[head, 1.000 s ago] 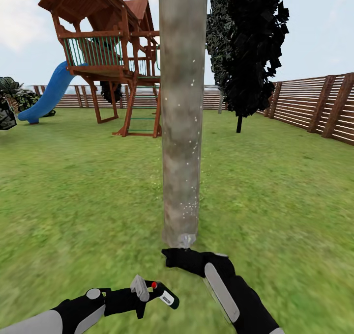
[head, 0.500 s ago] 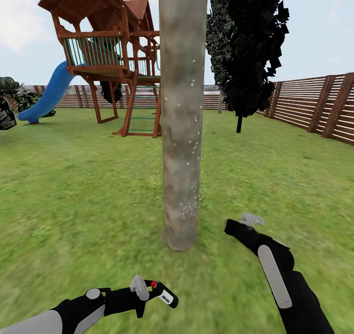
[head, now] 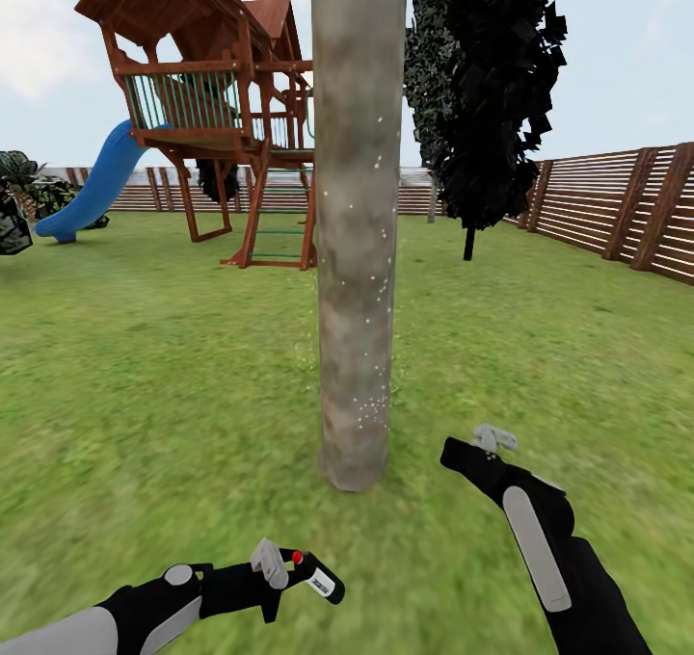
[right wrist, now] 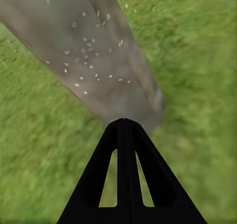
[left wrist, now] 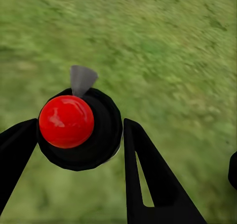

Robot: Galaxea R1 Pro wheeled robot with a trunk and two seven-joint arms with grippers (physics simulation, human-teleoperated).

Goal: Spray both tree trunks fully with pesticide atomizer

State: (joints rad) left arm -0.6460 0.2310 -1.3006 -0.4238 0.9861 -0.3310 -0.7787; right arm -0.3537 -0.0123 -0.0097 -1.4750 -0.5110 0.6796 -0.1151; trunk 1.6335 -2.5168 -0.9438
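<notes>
Nearest the camera, at about 7 o'clock in the head view, the left gripper (head: pixel 289 570) is seen clamped on the pesticide atomizer (head: pixel 321 578), a small black body with a red button and a white label; in the left wrist view the atomizer (left wrist: pixel 79 127) is held between the dark fingers (left wrist: pixel 148 179), its red cap facing the lens and grass beyond. At about 5 o'clock the right gripper (head: pixel 493 437) is held above the lawn (head: pixel 145 385) just right of the trunk base; in the right wrist view its jaws are seen pressed together with nothing between them (right wrist: pixel 124 130), pointed at the trunk's foot. At centre stands the tree trunk (head: pixel 357 231), a mottled grey-brown column dotted with sparse white specks of pesticide (head: pixel 364 406), densest low on its right side, as also seen in the right wrist view (right wrist: pixel 89 51). Coverage is judged partial: much bark is bare, and a second tree is left untreated as far as can be seen. Open grass lies on all sides of the trunk, so free room for moving around it is judged ample. Farther off, a wooden play tower (head: pixel 207 106) with a blue slide (head: pixel 96 188) stands at 11 o'clock, a black-leaved tree (head: pixel 492 96) at 1 o'clock, and a slatted fence (head: pixel 617 207) bounds the garden at 2 o'clock.
</notes>
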